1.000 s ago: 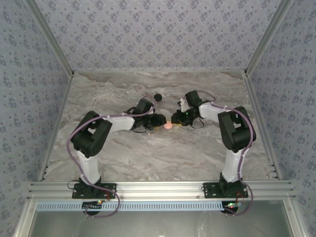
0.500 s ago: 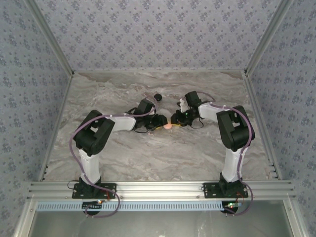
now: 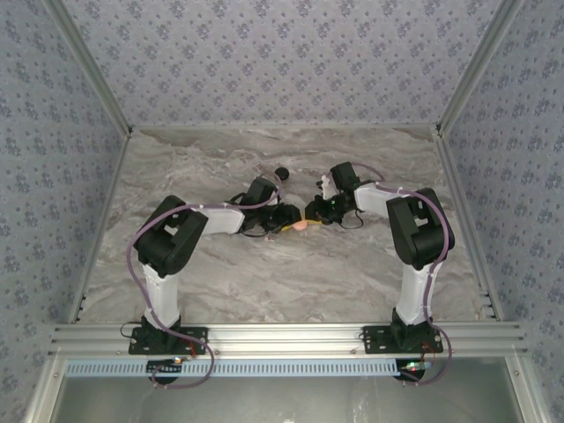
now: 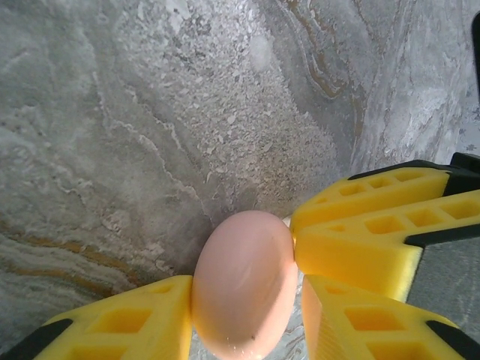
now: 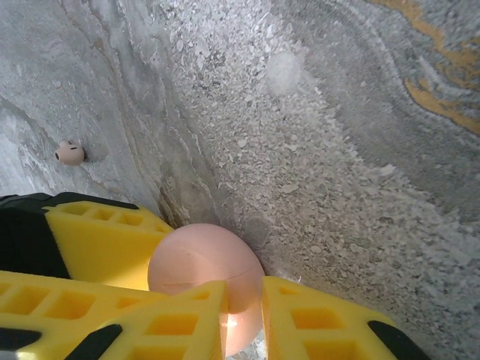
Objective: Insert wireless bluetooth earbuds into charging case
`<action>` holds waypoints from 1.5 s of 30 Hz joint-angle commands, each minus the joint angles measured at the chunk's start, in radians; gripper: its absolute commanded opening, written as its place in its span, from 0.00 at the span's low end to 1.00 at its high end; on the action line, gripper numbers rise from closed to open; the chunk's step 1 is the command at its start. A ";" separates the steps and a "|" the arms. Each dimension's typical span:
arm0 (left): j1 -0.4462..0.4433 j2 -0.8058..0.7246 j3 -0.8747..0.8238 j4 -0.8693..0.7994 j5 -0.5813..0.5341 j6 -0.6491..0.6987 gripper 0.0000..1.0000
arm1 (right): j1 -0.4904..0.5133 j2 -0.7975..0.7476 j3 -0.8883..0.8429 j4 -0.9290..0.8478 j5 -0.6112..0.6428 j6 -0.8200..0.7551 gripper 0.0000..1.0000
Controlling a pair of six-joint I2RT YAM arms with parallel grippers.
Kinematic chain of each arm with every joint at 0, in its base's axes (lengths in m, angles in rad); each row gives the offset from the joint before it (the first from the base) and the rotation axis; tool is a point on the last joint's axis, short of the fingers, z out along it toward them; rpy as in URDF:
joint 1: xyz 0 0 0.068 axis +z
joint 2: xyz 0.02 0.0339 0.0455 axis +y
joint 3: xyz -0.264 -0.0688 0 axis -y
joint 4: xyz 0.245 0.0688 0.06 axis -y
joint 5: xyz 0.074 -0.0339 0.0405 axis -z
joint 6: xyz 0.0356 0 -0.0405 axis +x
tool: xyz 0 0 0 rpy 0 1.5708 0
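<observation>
— Overhead, where's the pink case [image 3: 300, 226]?
— On the bench [image 3: 264, 282], left hand [image 3: 288, 220] at its nine o'clock, right hand [image 3: 310, 215] at three.
— Left wrist?
— Fingers [image 4: 112, 322] narrowed around it, one touching; firm grip, cannot tell.
— Right wrist?
— Fingers [image 5: 322, 322] nearly closed, pinching its rim.

The desk [image 3: 264, 282] has a grey-and-tan marbled surface. A black round puck [image 3: 282, 173] lies on its far central area. Patterned wallpaper panels [image 3: 282, 62] enclose three sides. An aluminium rail [image 3: 291, 335] borders the near edge.
</observation>
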 commanded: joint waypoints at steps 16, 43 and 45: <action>-0.007 0.025 0.012 0.069 0.023 -0.040 0.25 | -0.012 -0.024 -0.025 0.001 -0.024 0.017 0.21; 0.126 -0.382 -0.012 -0.018 0.254 0.349 0.26 | -0.118 -0.478 -0.066 -0.079 -0.264 -0.195 0.51; 0.129 -0.406 -0.002 -0.044 0.282 0.384 0.25 | -0.116 -0.489 -0.064 -0.063 -0.316 -0.195 0.52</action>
